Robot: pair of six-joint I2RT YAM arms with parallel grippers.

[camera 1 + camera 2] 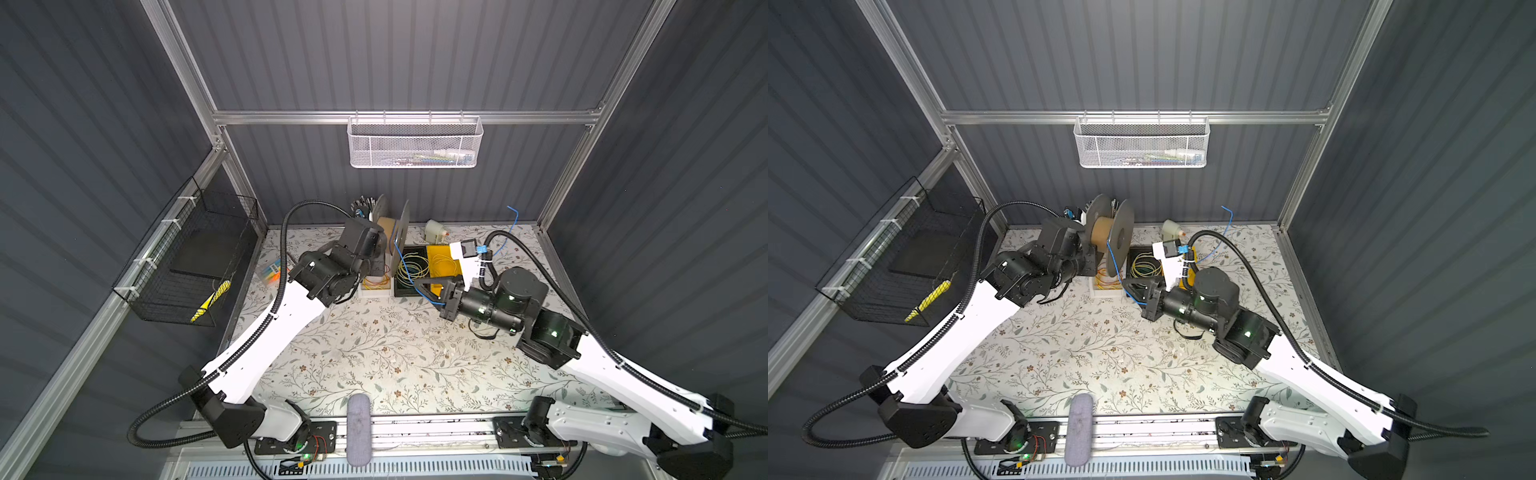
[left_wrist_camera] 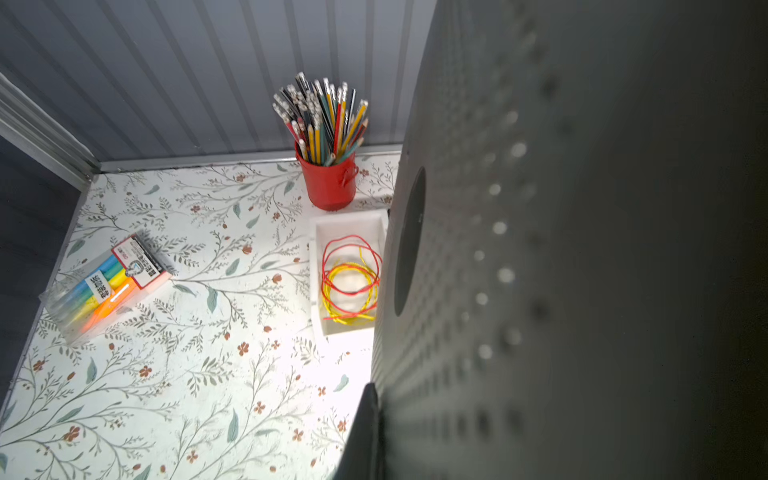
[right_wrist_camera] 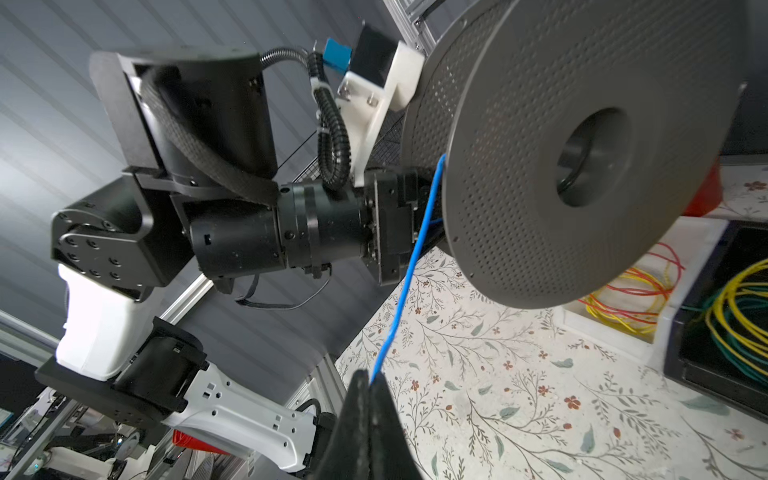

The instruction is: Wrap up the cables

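The cable [image 3: 415,257], a thin bright blue wire, runs from between the flanges of a grey perforated spool [image 3: 540,166] down to my right gripper [image 3: 370,376], which is shut on it. In both top views the cable [image 1: 409,276] [image 1: 1121,274] spans from the spool [image 1: 401,232] [image 1: 1119,241] to the right gripper [image 1: 417,284] [image 1: 1125,286], and its free end [image 1: 515,216] curls up at the back right. My left gripper [image 2: 376,399] is shut on the spool's flange [image 2: 540,249], with one finger [image 2: 365,419] pressed flat against it. The spool is held off the table.
A red cup of pencils [image 2: 330,183] stands at the back. Beside it is a white tray [image 2: 320,232] with red and yellow wires, and a black tray [image 3: 706,374] with yellow and green wires. A highlighter pack [image 2: 104,282] lies at the left. A white bottle [image 1: 434,230] is at the back.
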